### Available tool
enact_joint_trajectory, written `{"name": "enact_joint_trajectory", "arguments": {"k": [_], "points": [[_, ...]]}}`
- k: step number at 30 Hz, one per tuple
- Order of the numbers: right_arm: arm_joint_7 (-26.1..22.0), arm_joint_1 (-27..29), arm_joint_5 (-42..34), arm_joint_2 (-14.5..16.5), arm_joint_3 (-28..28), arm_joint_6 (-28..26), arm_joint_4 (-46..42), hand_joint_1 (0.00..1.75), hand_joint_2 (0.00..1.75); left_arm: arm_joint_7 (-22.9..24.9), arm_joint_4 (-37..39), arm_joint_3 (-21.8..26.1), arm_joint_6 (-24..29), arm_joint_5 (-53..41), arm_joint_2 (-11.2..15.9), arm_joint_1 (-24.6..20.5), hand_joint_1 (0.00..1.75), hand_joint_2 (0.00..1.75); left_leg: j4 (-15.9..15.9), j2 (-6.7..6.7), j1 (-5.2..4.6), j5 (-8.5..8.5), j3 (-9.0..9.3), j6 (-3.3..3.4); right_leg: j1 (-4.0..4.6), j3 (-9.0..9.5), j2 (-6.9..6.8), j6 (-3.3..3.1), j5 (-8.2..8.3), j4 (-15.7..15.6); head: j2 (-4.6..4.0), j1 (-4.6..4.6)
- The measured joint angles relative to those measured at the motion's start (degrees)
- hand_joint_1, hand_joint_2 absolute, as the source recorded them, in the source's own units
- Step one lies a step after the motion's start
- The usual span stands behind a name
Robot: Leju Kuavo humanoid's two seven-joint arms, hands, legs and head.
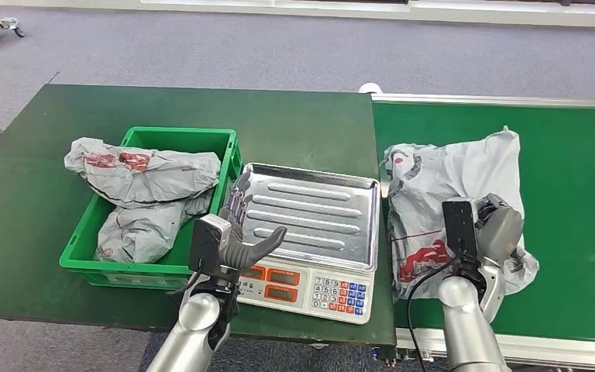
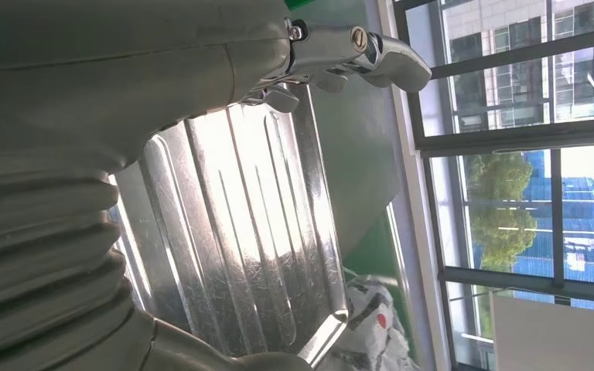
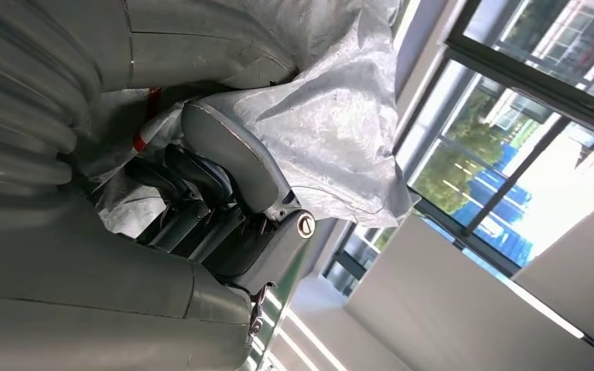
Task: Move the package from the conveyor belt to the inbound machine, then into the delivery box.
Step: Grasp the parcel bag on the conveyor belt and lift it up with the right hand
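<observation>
I see my right hand [image 1: 498,229] clamped on the grey package [image 1: 449,198] at the conveyor belt's [image 1: 573,155] left edge. My left hand [image 1: 236,232], fingers apart and empty, hovers over the scale tray's [image 1: 318,213] left edge, beside the green box [image 1: 85,248] with 2 bags [image 1: 143,174].

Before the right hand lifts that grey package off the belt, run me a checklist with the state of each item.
1. Right hand on the grey package: ok, it rests on the bag's near right part, and the right wrist view shows fingers curled into the plastic.
2. Grip firm enough to lift: cannot tell.
3. Package on the conveyor belt: ok, at its left end, with the bag's far part raised.
4. Scale tray free to receive: ok, nothing lies on it.
5. Left hand clear of the tray: not ok, it sits open at the tray's near left edge.
6. Green crate has room: cannot tell, two grey bags already fill much of it.
</observation>
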Motion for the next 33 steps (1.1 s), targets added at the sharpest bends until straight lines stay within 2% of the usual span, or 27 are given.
{"name": "enact_joint_trajectory", "arguments": {"k": [6,10,15,22,33], "points": [[-1.9,0.5,-0.4,0.1,0.4,0.0,-2.0,1.75,1.75,-0.1,-0.1,0.0,0.2,-0.1,0.0,0.0,0.00,1.75,0.0,0.00,0.00,0.00,-0.01,0.00,0.00,0.00,0.00,0.00,0.00,0.0,0.00,0.01],[-0.6,1.5,0.9,0.2,5.0,-0.1,-13.4,1.75,1.75,-0.8,-0.7,0.5,0.7,-0.4,0.1,0.5,0.00,1.75,0.0,0.00,0.00,0.00,-0.01,0.00,0.00,-0.02,0.00,0.00,0.00,0.0,0.00,-0.01],[-2.1,0.7,0.9,0.4,6.6,-0.1,-18.1,1.75,1.75,-1.3,-0.9,0.6,0.7,-0.7,0.1,0.9,0.00,1.75,0.0,0.00,0.00,0.00,-0.03,0.00,0.00,-0.02,-0.01,0.00,0.00,0.0,0.00,0.00],[0.0,-1.3,-0.6,0.3,9.4,0.8,-19.8,1.75,1.75,-1.4,-1.2,1.2,0.4,-1.0,0.1,0.9,0.00,1.75,0.0,0.01,0.00,0.01,-0.01,0.00,0.00,-0.01,0.01,0.00,0.01,0.0,0.00,-0.01],[0.7,-3.4,-0.2,0.3,13.1,1.3,-19.4,1.75,1.75,-2.0,-0.9,1.4,0.0,-1.1,0.0,0.5,0.00,1.75,0.0,-0.01,0.00,0.01,-0.05,0.00,0.00,-0.03,-0.02,0.00,0.01,0.0,0.00,-0.01]]}}
